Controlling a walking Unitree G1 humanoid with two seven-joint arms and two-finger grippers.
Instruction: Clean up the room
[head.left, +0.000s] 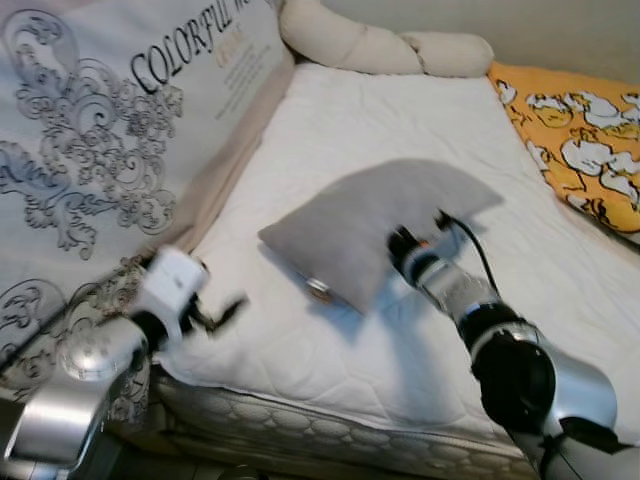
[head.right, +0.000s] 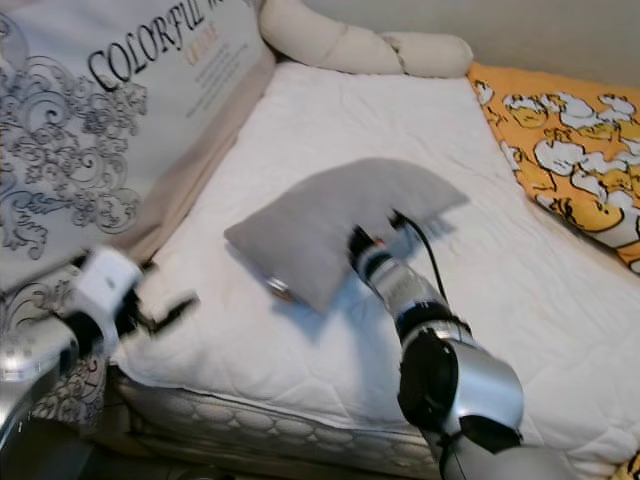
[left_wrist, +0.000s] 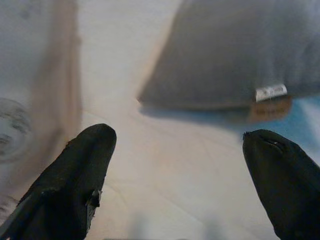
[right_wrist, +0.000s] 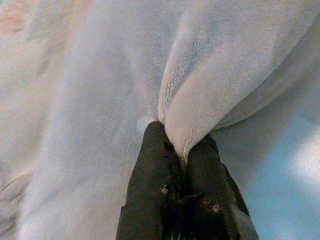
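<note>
White quilted mattress (head.left: 330, 130) takes up most of the head camera's left eye view, with a printed headboard panel (head.left: 90, 130) at about 10 o'clock, a cream bolster (head.left: 370, 45) at 12 and a yellow cartoon-print blanket (head.left: 580, 130) at 2. Near the middle lies a grey pillow (head.left: 350, 225), one edge lifted off the sheet; the right gripper (head.left: 400, 245) pinches the pillow's near side from 5 o'clock. The left gripper (head.left: 220, 315) hangs over the mattress corner at 8 o'clock, well apart from the pillow.

From the right eye the same layout holds: the pillow sits just left of centre and the right arm rises from 6 o'clock to meet its near side.

Looking along the left wrist, the two black fingers (left_wrist: 75, 180) stand wide apart with nothing between them, the pillow's corner with a small sewn tag (left_wrist: 270, 92) beyond.

Looking along the right wrist, the fingers (right_wrist: 150, 170) are pressed together on a pinched fold of the pillow's soft fabric.

The pillow looks light, soft and floppy, so it will likely sag and swing from a single pinch. A fuller hold on a seam or corner, or a second hold by the left gripper at the tagged corner, would probably steady it for carrying toward the bed's head.
</note>
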